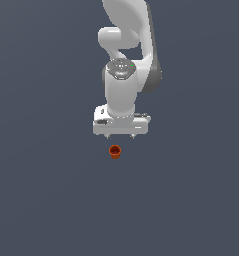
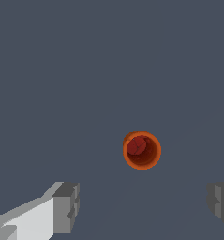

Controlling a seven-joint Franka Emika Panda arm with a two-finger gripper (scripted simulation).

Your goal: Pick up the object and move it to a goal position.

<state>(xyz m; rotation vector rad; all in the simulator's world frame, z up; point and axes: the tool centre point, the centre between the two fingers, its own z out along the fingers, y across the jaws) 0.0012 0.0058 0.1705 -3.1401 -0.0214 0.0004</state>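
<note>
The object is a tiny orange-red round cup [image 1: 115, 151] with a darker hollow inside, standing upright on the grey floor. My white gripper [image 1: 120, 136] hangs just above and behind it in the exterior view, pointing down, with its short fingertips spread. In the wrist view the cup [image 2: 141, 150] lies ahead of the line between the two grey fingertips [image 2: 66, 206], apart from both. The gripper [image 2: 144, 204] is open and holds nothing.
The plain dark grey floor [image 1: 41, 200] fills both views. The white arm [image 1: 128, 45] rises behind the gripper toward the top of the exterior view. No other object shows.
</note>
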